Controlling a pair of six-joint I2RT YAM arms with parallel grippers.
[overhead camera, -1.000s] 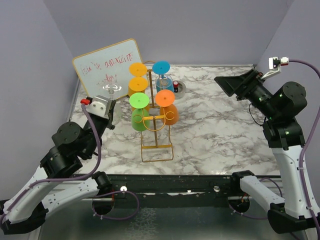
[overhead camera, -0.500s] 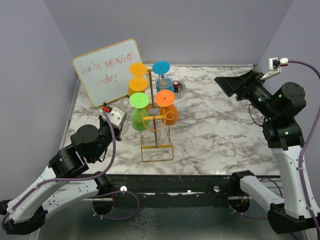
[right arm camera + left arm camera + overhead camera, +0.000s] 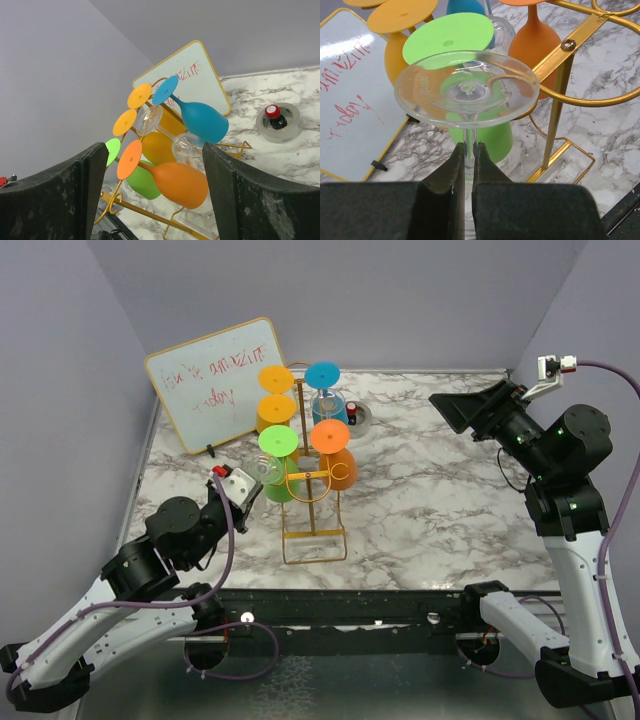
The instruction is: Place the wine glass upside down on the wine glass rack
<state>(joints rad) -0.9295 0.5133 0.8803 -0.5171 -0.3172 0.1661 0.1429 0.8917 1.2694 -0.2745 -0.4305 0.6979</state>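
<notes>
Bowl of the wine glass (image 3: pixel 466 89): hidden behind the left claw's fingers in the left wrist view, where only the clear round foot and a short length of stem are seen.
Outline from above: the glass is hard to make out, a faint clear shape against the marble.
Contact with the rack: a gold loop is seen through the clear foot; whether the two touch cannot be told.
Wine glass rack (image 3: pixel 564 50): stood near the middle of the table (image 3: pixel 430 500), a little toward the left edge; its top is cut off in the left wrist view, its base in the right one.
Hung on the rack: a green glass (image 3: pixel 449 34), an orange glass (image 3: pixel 534 42), two yellow glasses (image 3: pixel 402 15) and a blue glass (image 3: pixel 202 120), all feet up; what may be two clear bowls are glimpsed among them.
In the way: the green glass hangs directly behind the held glass, on the rack's left side.
Whiteboard (image 3: pixel 215 380): leaned at the far left corner, red writing not legible.
Round dish (image 3: pixel 277 120): set near the far edge, a small red-capped item in it.
Position of the wine glass: held off the table, left of the rack and just beside the green glass.
Left claw (image 3: pixel 468 150): clamped tight on the stem, below the foot.
Right claw (image 3: pixel 156 150): spread wide, nothing held, raised over the far right corner.
</notes>
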